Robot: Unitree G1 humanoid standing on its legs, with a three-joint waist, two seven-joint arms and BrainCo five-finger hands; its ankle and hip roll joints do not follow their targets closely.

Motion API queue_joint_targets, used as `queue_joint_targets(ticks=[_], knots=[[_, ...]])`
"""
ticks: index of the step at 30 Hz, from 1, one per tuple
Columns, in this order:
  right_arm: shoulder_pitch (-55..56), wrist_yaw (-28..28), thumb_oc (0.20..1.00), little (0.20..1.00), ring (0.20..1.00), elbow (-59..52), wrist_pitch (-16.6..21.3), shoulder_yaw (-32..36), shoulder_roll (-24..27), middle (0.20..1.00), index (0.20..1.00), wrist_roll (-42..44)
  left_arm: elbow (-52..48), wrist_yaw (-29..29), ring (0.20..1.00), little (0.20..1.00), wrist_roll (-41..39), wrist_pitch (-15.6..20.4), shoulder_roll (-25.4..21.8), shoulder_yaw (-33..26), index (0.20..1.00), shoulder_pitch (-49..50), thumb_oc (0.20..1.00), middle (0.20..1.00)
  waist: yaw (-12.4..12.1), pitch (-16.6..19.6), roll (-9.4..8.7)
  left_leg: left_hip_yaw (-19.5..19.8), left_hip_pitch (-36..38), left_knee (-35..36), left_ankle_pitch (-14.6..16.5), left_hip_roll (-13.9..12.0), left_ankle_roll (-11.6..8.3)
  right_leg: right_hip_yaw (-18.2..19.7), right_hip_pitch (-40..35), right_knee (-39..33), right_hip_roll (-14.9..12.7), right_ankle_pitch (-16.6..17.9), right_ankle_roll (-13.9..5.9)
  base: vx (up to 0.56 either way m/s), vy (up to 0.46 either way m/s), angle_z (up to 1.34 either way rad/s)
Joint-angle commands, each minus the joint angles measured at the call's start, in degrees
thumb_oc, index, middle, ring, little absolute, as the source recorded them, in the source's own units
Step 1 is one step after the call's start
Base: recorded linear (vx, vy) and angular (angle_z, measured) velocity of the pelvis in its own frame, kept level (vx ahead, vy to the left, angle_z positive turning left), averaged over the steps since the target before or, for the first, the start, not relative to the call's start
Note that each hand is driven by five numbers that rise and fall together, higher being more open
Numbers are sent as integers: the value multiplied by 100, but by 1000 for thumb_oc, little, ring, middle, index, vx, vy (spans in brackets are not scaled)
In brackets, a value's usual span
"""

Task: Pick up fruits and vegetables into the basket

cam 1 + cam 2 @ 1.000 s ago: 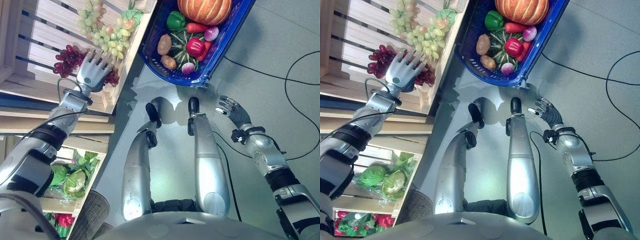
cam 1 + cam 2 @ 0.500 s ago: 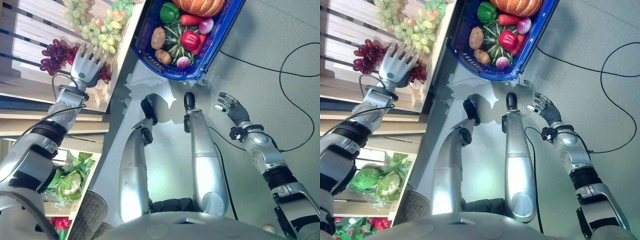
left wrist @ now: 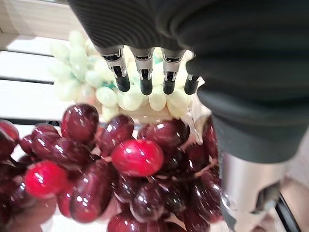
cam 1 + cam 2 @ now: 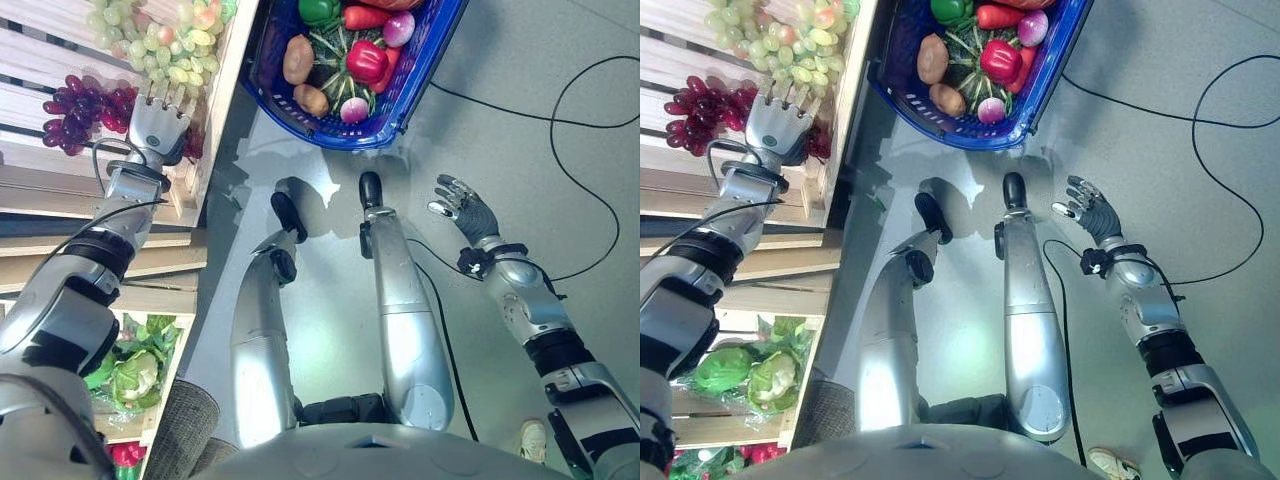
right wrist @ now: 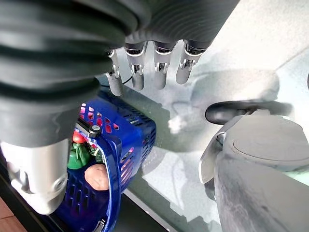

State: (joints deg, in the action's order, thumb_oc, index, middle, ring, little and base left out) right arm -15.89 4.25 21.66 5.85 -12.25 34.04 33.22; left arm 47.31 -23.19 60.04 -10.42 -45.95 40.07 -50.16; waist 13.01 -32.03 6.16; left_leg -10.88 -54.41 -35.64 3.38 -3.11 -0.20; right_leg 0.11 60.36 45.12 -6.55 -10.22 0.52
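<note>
my left hand (image 4: 157,125) sits in the upper left of the left eye view, over the slatted wooden crate (image 4: 40,60) on the shelf, its fingers straight and spread. it lies over the bunch of red grapes (image 4: 85,108), covering the bunch's right part. in my left wrist view the red grapes (image 3: 120,164) lie close beneath my palm, my fingertips (image 3: 146,87) point past them toward the green grapes (image 3: 120,94), and my thumb reaches down along the side of the bunch; whether any part of the hand actually touches the red grapes i cannot tell from here. nothing is curled round them.

the green grapes (image 4: 165,40) lie at the top left of the frame, just above my left hand, against the crate's right wall.

the blue basket (image 4: 425,70) stands on the floor at the top centre, holding a red pepper (image 4: 366,60), a potato (image 4: 298,60), a green pepper (image 4: 318,10), a carrot (image 4: 362,17) and other vegetables.

my right hand (image 4: 462,208) is at the middle right of the frame, above the grey floor (image 4: 540,60), below and to the right of the basket and apart from it, fingers loosely open and holding nothing. in my right wrist view its fingers (image 5: 159,67) hang straight, with the basket's blue rim (image 5: 113,159) past them.

lower left, a lower shelf holds leafy green vegetables (image 4: 130,365).
</note>
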Motion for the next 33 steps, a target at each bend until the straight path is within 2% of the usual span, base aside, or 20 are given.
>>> queue_joint_targets(ticks=[1,7,15,18,22,27,33], knots=[[191,48,1000,1000,1000,-418,233,-151,-5,1000,1000,204,377,212,1000,1000,-321,-301,-47,-32,1000,97,1000,1000,40,223,-133,-97,15,-137,374,291,-9,169,101,-470,448,617,-325,-5,42,-4],[144,-2,1000,1000,1000,-436,215,-155,16,1000,1000,228,587,601,1000,1000,-835,-479,66,8,1000,201,1000,1000,41,223,-110,-120,-46,-130,368,292,-27,181,165,-492,439,627,-330,-6,17,-3],[152,-2,1000,1000,1000,-389,288,-150,20,1000,1000,251,718,659,1000,1000,-938,-649,174,-42,1000,396,1000,1000,11,223,-105,-123,-61,-102,345,302,-43,158,163,-553,422,646,-327,0,0,0],[132,-16,1000,1000,1000,-382,308,-151,22,1000,1000,265,792,599,1000,1000,-869,-797,198,-97,1000,464,1000,1000,-1,223,-114,-122,-66,-87,333,297,-48,144,163,-571,416,653,-323,0,0,0],[75,-14,1000,1000,1000,-317,357,-184,47,1000,1000,296,961,287,1000,1000,-778,-1211,211,-140,1000,467,1000,1000,-3,223,-139,-122,-125,-123,326,276,-53,135,208,-531,416,646,-309,0,0,0],[2,-88,1000,1000,1000,-265,424,-269,42,1000,1000,342,1085,-67,1000,1000,-712,-1474,170,-214,1000,358,1000,1000,-15,223,-173,-111,-233,-210,328,250,-47,123,284,-453,430,629,-282,0,0,0],[-56,-159,1000,1000,1000,-287,498,-335,37,1000,1000,383,1245,95,1000,1000,-781,-1653,149,-193,1000,164,1000,1000,-1,223,-219,-85,-386,-327,336,232,-51,125,404,-358,450,628,-267,0,0,0]])
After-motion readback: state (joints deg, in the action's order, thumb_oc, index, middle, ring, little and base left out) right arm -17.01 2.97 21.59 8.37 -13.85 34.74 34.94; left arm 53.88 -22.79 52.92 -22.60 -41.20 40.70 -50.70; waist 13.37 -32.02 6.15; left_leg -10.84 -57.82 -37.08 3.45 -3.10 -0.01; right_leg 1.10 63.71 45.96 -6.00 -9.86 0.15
